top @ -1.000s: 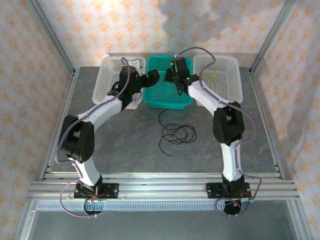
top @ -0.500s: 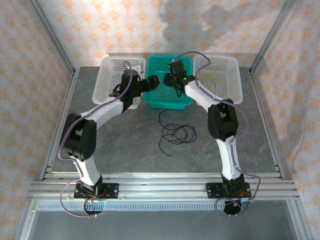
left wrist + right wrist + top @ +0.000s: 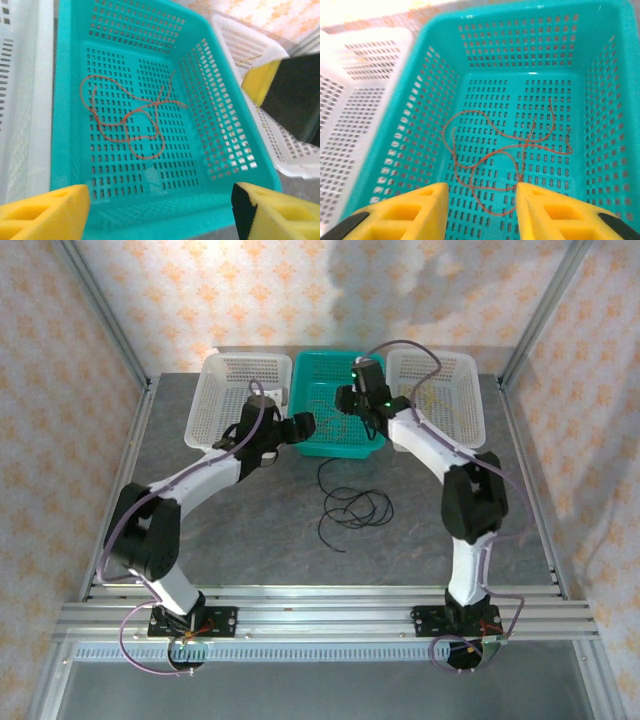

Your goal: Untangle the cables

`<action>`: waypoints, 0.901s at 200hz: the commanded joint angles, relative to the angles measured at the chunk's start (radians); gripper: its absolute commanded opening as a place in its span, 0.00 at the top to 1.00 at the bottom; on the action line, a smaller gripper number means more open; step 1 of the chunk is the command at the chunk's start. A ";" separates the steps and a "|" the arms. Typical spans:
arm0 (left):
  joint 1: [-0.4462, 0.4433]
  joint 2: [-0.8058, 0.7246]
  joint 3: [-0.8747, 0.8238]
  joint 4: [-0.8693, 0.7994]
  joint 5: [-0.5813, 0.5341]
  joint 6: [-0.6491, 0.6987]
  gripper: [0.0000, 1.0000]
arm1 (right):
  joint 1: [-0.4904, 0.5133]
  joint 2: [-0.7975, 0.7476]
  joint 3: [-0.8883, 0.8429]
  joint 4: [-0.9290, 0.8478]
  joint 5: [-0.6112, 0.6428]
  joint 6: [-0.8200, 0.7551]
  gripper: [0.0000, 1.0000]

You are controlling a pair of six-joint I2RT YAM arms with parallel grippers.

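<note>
The orange-brown cable (image 3: 506, 150) lies loose on the floor of the teal basket (image 3: 440, 65), also visible in the left wrist view as an orange-brown cable (image 3: 131, 116). My right gripper (image 3: 482, 210) hangs open just above it with nothing between its yellow fingers (image 3: 560, 212). In the top view my right gripper (image 3: 345, 400) is over the teal basket (image 3: 338, 445). My left gripper (image 3: 301, 426) stands open at the basket's front left edge, and its fingers (image 3: 47, 215) are empty. The black cable (image 3: 352, 508) lies coiled on the table. A yellow cable (image 3: 432, 398) rests in the right white basket (image 3: 470, 410).
An empty white basket (image 3: 215, 400) stands left of the teal one. The three baskets line the back of the grey table (image 3: 250, 520). Metal frame posts (image 3: 120, 350) border the sides. The right gripper's finger (image 3: 287, 92) shows close at the upper right of the left wrist view.
My right gripper has opened, and the orange-brown cable now lies free in the teal basket. My left gripper has pulled back to the basket's front left edge.
</note>
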State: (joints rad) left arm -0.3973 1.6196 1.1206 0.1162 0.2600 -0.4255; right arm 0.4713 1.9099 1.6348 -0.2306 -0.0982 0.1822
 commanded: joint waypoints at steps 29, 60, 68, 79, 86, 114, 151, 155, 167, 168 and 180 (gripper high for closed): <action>-0.105 -0.122 -0.088 -0.055 -0.112 0.042 0.24 | 0.076 -0.224 -0.242 0.134 0.026 -0.027 0.56; -0.146 -0.171 -0.135 -0.062 -0.117 0.040 0.24 | 0.120 -0.329 -0.367 0.166 0.072 -0.037 0.55; -0.154 -0.187 -0.149 -0.064 -0.119 0.040 0.24 | 0.138 -0.360 -0.404 0.172 0.104 -0.054 0.57; -0.162 -0.215 -0.178 -0.063 -0.117 0.042 0.24 | 0.157 -0.410 -0.465 0.192 0.146 -0.069 0.57; -0.167 -0.235 -0.198 -0.059 -0.119 0.045 0.24 | 0.162 -0.441 -0.504 0.203 0.164 -0.067 0.57; -0.173 -0.296 -0.276 -0.056 -0.124 0.056 0.23 | 0.168 -0.571 -0.651 0.248 0.167 -0.071 0.60; -0.206 -0.320 -0.329 -0.078 -0.129 0.059 0.23 | 0.168 -0.667 -0.757 0.170 0.167 -0.037 0.60; -0.211 -0.320 -0.332 -0.080 -0.132 0.058 0.23 | 0.168 -0.670 -0.756 0.146 0.166 -0.028 0.61; -0.229 -0.316 -0.345 -0.085 -0.137 0.049 0.23 | 0.168 -0.675 -0.759 0.095 0.148 -0.008 0.64; -0.229 -0.315 -0.345 -0.085 -0.137 0.048 0.23 | 0.167 -0.676 -0.760 0.091 0.146 -0.006 0.64; -0.245 -0.307 -0.354 -0.089 -0.137 0.036 0.23 | 0.168 -0.681 -0.776 0.056 0.140 0.021 0.65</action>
State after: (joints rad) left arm -0.6125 1.3174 0.7910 0.0578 0.1478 -0.3904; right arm 0.6388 1.2537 0.8890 -0.0719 0.0345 0.1497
